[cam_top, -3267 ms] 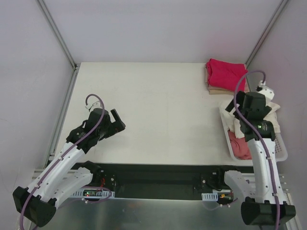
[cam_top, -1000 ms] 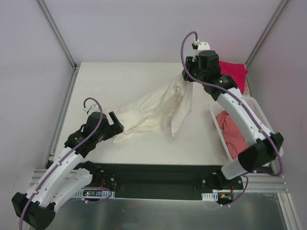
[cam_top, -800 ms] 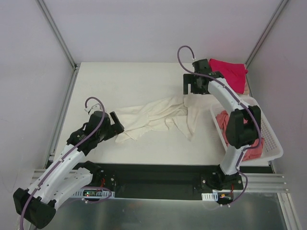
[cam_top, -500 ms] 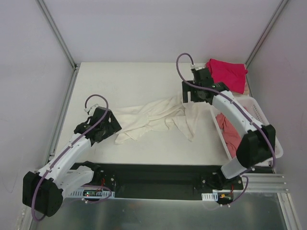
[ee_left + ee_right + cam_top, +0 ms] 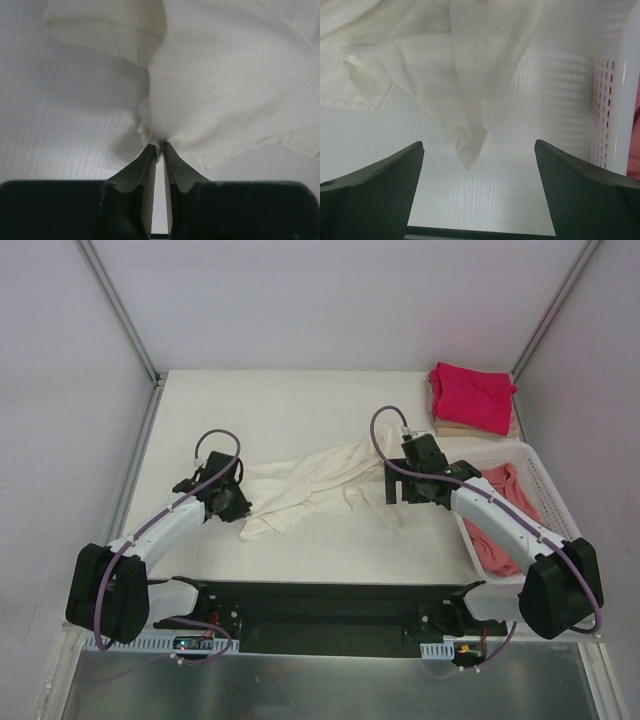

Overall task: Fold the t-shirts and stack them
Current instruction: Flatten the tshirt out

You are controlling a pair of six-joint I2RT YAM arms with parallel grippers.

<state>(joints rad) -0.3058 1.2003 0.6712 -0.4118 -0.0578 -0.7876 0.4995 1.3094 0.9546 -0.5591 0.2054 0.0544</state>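
Note:
A large cream t-shirt (image 5: 310, 483) lies crumpled across the middle of the table. My left gripper (image 5: 243, 506) is at its left end, shut on a pinch of the cream t-shirt's (image 5: 220, 90) edge; in the wrist view the left gripper (image 5: 160, 145) has cloth bunched at its tips. My right gripper (image 5: 396, 490) hovers open over the shirt's right end, and the right gripper (image 5: 479, 143) has a pointed corner of the cream t-shirt (image 5: 470, 120) lying loose between its fingers. A folded magenta-red t-shirt (image 5: 470, 395) rests on a tan one (image 5: 438, 424) at the back right. A salmon-pink t-shirt (image 5: 500, 530) lies in the basket.
The white slotted basket (image 5: 548, 480) stands at the right edge of the table, close beside my right arm; the basket's wall (image 5: 615, 100) fills the right side of the right wrist view. Metal frame posts run along both back corners.
My left gripper moved onto the cream t-shirt's left end and shut on it. My right gripper let the shirt go, opened wide and came nearer; the shirt dropped flat.

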